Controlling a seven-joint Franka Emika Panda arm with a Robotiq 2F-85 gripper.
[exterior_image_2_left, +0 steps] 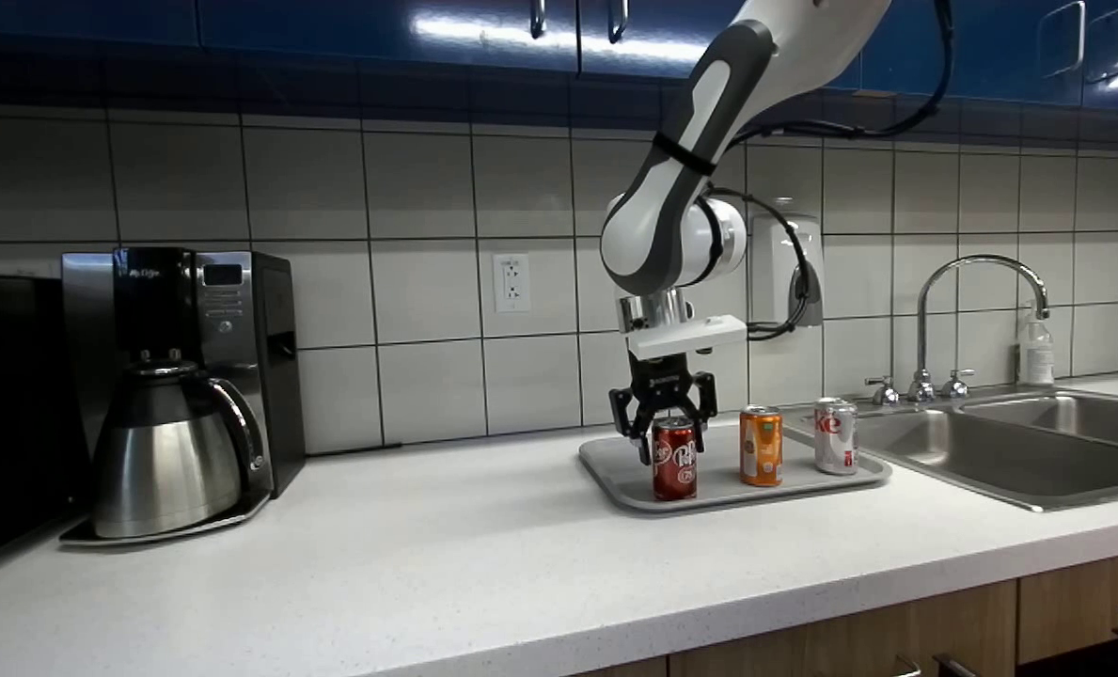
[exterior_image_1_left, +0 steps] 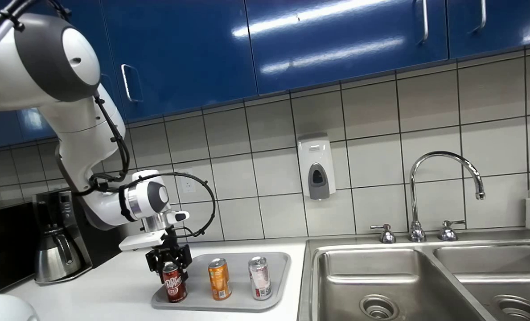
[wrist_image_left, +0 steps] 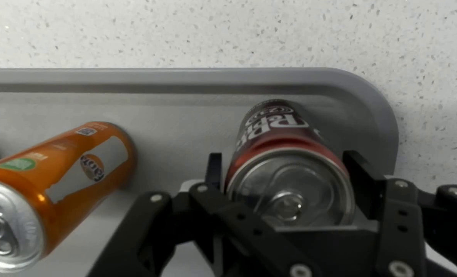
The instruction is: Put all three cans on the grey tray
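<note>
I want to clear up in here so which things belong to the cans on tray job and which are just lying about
For the job:
dark red can
orange can
silver can
grey tray

Not part of it:
coffee maker
steel pot
pump bottle
wall dispenser
sink

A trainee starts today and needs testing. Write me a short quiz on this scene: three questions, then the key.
1. True or false: the orange-gold cylindrical metal can stands upright on the flat light-grey rectangular tray.
2. Fill in: the can nearest the double-basin steel sink is the (blank).
3. In the wrist view, which can stands between the jaws?

Key:
1. True.
2. Silver cylindrical metal can with red lettering.
3. The dark red cylindrical metal can with white lettering.
</note>
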